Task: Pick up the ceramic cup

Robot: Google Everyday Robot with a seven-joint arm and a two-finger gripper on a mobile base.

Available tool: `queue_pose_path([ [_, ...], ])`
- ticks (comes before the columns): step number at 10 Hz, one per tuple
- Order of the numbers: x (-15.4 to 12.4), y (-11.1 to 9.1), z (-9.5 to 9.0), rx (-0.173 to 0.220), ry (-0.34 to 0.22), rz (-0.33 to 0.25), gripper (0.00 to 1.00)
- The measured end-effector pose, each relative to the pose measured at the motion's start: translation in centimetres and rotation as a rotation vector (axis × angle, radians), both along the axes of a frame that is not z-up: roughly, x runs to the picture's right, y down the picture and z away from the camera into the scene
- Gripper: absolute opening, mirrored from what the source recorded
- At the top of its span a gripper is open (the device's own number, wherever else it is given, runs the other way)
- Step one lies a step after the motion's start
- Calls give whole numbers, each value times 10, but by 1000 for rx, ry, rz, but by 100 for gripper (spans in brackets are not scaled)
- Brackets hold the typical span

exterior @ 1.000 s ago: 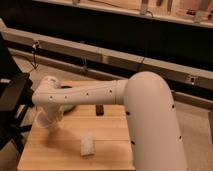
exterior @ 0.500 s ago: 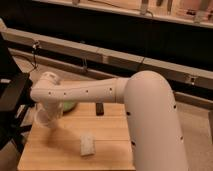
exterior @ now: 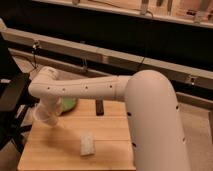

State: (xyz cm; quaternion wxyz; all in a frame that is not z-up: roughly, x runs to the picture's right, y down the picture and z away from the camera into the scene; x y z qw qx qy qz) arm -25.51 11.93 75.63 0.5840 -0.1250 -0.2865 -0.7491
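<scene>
The ceramic cup (exterior: pixel 42 118) is a small whitish tapered cup at the lower end of my wrist, tilted, just above the left part of the wooden table (exterior: pixel 57 152). My gripper (exterior: pixel 46 113) points down at the table's left side and is closed around the cup; my white forearm covers most of it. The arm reaches in from the right across the table's back edge.
A green dish (exterior: pixel 69 104) lies at the table's back, just right of the wrist. A pale rectangular block (exterior: pixel 87 144) lies in the middle front. A small dark object (exterior: pixel 99 107) stands at the back. Black equipment (exterior: pixel 12 102) stands left of the table.
The forearm and wrist have risen a little and shifted left with the cup at their end. More of the green dish now shows behind the arm.
</scene>
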Motion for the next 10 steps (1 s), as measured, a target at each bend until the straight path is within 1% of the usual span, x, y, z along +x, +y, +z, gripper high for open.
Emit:
queue_pose_path([
  [5,2,-15,-5,4,-3,-1,4],
  [10,3,-24,-5,7,-4,-2,4],
])
